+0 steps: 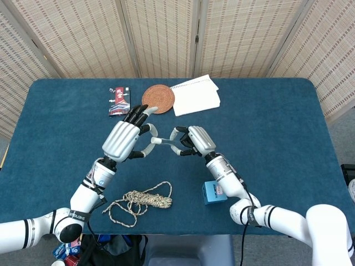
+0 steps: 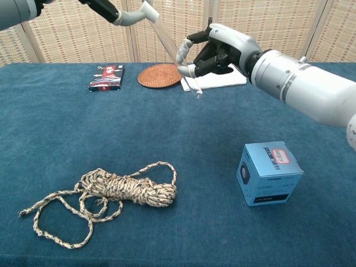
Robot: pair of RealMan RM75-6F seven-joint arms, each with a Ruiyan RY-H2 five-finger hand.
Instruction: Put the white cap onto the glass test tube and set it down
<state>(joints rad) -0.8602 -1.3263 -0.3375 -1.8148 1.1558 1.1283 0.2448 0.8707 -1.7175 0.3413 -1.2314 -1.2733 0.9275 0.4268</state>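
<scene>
In the head view my left hand point(image 1: 123, 139) and right hand point(image 1: 195, 141) meet above the middle of the blue table point(image 1: 266, 122). Between them runs the glass test tube point(image 1: 166, 142), held in the air. My right hand point(image 2: 218, 49) grips the tube point(image 2: 169, 47) near its lower end, which points down toward the table. The white cap point(image 2: 148, 9) sits at the tube's upper end, pinched by the fingertips of my left hand point(image 2: 105, 8). In the head view the cap point(image 1: 157, 141) shows as a small white piece beside my left fingertips.
A coil of rope point(image 2: 125, 189) and a small blue box point(image 2: 268, 173) lie near the front edge. At the back are a card pack point(image 2: 106, 77), a round woven coaster point(image 2: 160, 75) and a white notepad point(image 2: 219, 78). Wicker screens stand behind the table.
</scene>
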